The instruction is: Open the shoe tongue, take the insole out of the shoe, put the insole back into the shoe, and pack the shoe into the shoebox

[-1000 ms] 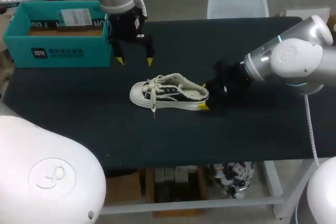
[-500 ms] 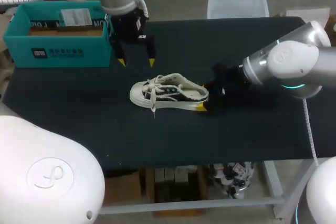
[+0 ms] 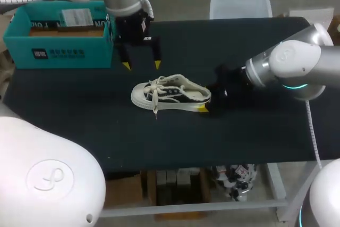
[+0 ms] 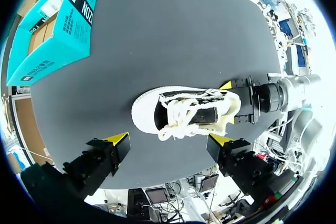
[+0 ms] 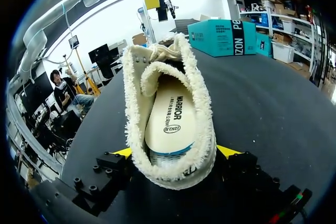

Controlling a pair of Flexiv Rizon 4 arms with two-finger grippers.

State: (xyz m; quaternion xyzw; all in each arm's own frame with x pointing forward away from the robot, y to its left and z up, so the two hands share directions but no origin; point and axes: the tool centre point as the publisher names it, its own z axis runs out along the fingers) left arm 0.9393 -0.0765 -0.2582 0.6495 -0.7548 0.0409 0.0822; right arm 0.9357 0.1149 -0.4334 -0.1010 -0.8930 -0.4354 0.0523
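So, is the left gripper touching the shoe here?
Apart. The head view shows the left gripper open behind the shoe, with a strip of dark table between its yellow tips and the shoe.

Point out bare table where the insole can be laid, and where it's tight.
Free: the wide strip of table between the shoe and the near edge; the far stretch between left claw and right arm. Crowded: the shoe's heel, where the right claw sits, and the gap between shoebox and shoe, where the left claw hangs.
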